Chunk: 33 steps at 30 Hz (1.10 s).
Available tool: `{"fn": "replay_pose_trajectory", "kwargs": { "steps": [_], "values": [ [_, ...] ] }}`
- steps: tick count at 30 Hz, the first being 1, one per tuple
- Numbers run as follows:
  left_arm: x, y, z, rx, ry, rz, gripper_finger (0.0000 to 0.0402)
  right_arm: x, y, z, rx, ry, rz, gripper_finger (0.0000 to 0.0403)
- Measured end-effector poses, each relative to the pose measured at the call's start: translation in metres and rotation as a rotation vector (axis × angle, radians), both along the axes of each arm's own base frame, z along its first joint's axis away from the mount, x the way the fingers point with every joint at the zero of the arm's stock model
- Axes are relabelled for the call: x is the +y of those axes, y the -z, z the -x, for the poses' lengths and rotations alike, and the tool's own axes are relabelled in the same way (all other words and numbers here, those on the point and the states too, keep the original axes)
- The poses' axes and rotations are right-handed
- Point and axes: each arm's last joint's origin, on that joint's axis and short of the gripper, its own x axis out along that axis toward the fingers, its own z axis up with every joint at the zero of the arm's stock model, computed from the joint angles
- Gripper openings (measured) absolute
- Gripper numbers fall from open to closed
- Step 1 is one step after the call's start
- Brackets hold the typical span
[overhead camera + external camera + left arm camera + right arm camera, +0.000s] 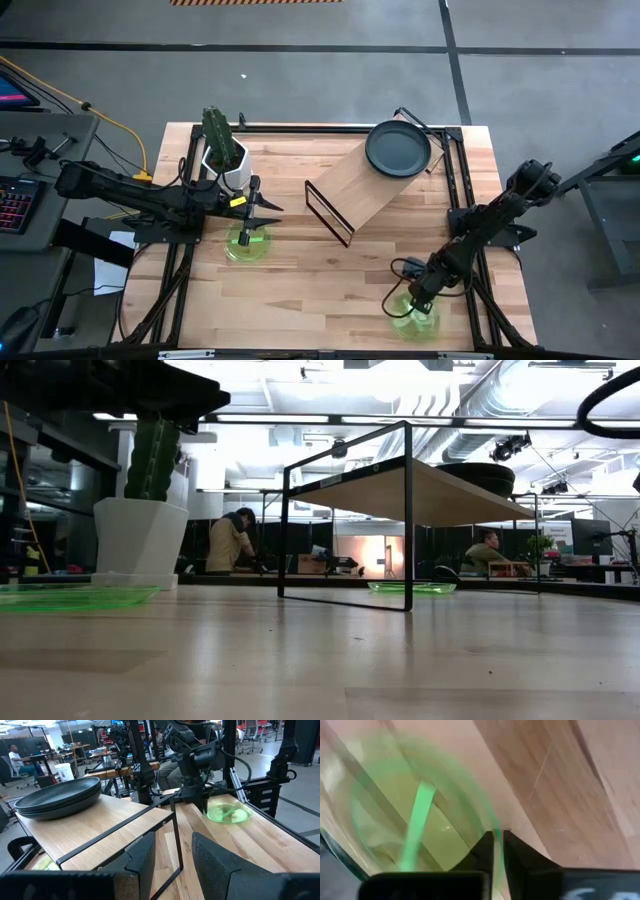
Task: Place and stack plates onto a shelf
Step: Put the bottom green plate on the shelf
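The shelf (365, 185) stands slantwise at the table's middle back. A stack of dark plates (398, 148) sits on its far right end and also shows in the left wrist view (57, 797). One green plate (247, 243) lies flat on the table at the left, seen low on the table in the low view (70, 597). My left gripper (255, 212) hovers open well above its far edge, pointing at the shelf. A second green plate (413, 318) lies near the table's near right corner. My right gripper (415, 300) is shut on it. My right gripper pinches the green plate's rim (492, 827) between its two fingers, at the plate's far edge. The fingers (200, 800) come from above, slanting down. In the low view the plate (412, 588) is out of sight.
A white pot with a cactus (225, 150) stands at the back left, close behind my left arm. Black frame rails (455, 180) run along the table's sides. Bare wood lies between the two green plates, in front of the shelf. People sit at desks in the room behind.
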Motion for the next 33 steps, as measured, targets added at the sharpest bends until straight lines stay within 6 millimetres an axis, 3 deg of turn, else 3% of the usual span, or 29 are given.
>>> {"fn": "replay_pose_trajectory", "kwargs": {
  "steps": [9,23,33],
  "values": [
    [0.0,0.0,0.0,0.0,0.0,0.0,0.0115,0.006,-0.004,-0.006,-0.074,-0.051,-0.075,0.0003],
    [0.0,0.0,0.0,0.0,0.0,-0.001,0.0115,-0.001,-0.041,-0.011,-0.363,0.029,-0.116,0.0],
    [0.0,0.0,0.0,0.0,0.0,0.0,0.0115,0.002,-0.042,-0.01,-0.358,0.243,-0.124,0.0]
  ]
}}
